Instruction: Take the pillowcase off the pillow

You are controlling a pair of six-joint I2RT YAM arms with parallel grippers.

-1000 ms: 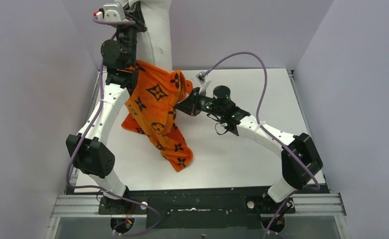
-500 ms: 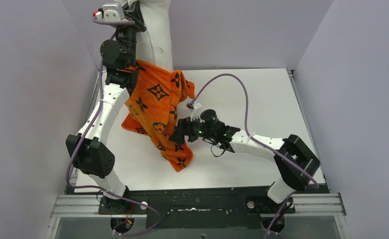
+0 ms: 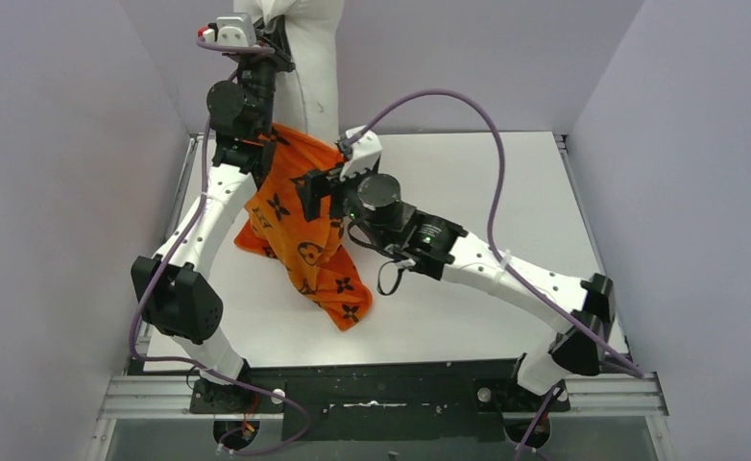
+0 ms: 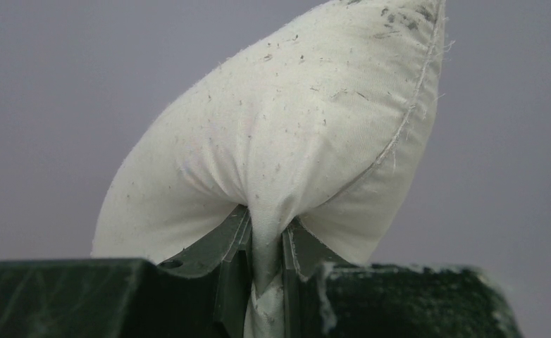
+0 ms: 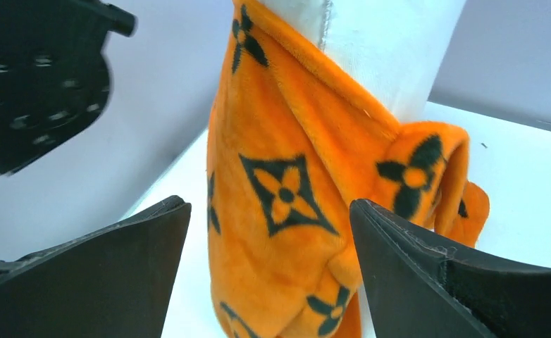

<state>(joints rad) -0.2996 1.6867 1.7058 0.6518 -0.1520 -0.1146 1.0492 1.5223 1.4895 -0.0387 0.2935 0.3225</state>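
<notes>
The white pillow (image 3: 314, 67) hangs upright above the back left of the table, and my left gripper (image 3: 256, 29) is shut on a pinch of its top corner fabric (image 4: 265, 239). The orange pillowcase (image 3: 300, 240) with black motifs covers the pillow's lower part and droops onto the table. Its upper edge sits bunched around the bare white pillow (image 5: 392, 49). My right gripper (image 3: 319, 182) stands open in front of the pillowcase (image 5: 280, 183). Its dark fingers (image 5: 118, 267) flank the orange fabric without touching it.
The white table (image 3: 506, 173) is walled by grey panels on the left, back and right. A purple cable (image 3: 448, 96) arches over the right arm. The left arm's upper link (image 3: 213, 202) stands right beside the hanging pillowcase.
My right gripper opened and let go of the pillowcase, dipped toward the table, then rose to the pillowcase's upper part. The left arm shifted slightly right with the pillow.
</notes>
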